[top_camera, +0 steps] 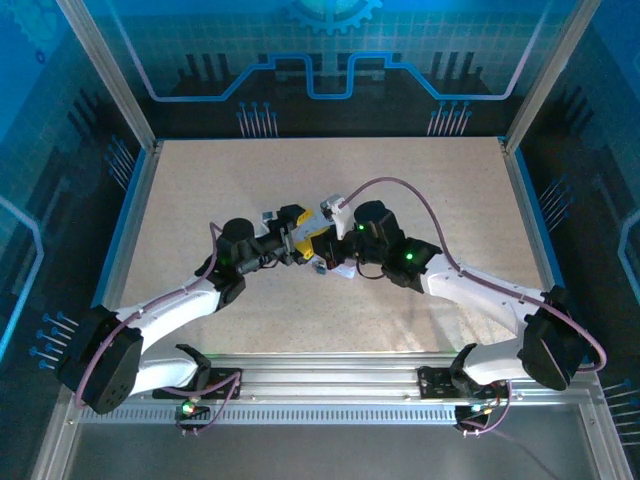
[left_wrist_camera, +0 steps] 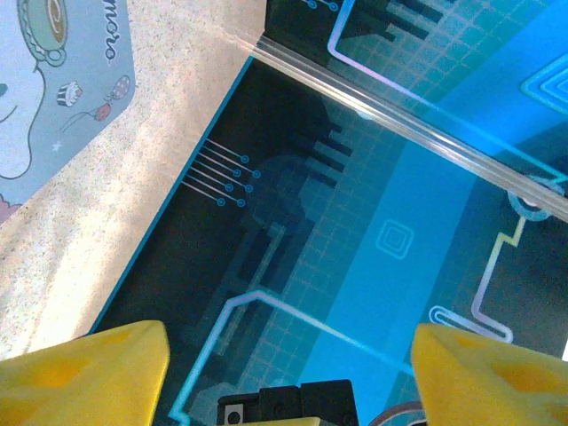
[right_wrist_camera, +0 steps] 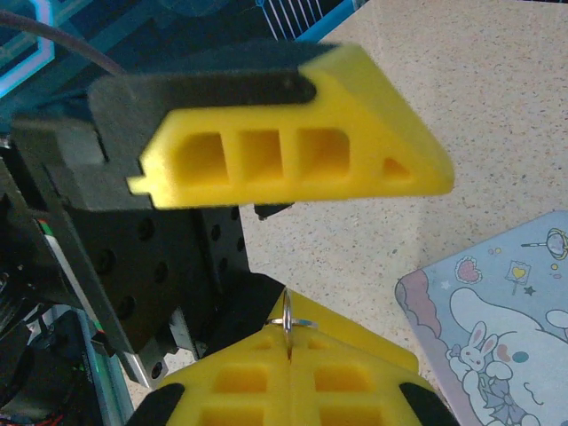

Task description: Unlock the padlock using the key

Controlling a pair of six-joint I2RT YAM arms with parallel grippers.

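Observation:
My right gripper (right_wrist_camera: 290,348) is shut, its two yellow fingers pressed flat together, and a thin silver metal ring (right_wrist_camera: 291,321) sticks out of the seam between the tips. Whatever the ring hangs on is buried in the fingers, so the key and the padlock are hidden. My left gripper (left_wrist_camera: 293,359) is open, with part of the right gripper showing between its fingers. One of its yellow fingers (right_wrist_camera: 293,133) hangs above the ring and the other lies just behind it, so they straddle the right fingertips. From above, the left gripper (top_camera: 300,238) and the right gripper (top_camera: 325,258) meet at mid-table.
A pale blue tin with a cartoon print (right_wrist_camera: 497,311) lies flat on the speckled tabletop (right_wrist_camera: 461,98) just right of the grippers; it also shows as a tin (left_wrist_camera: 53,89) in the left wrist view. Blue printed walls (top_camera: 320,60) and aluminium posts enclose the table.

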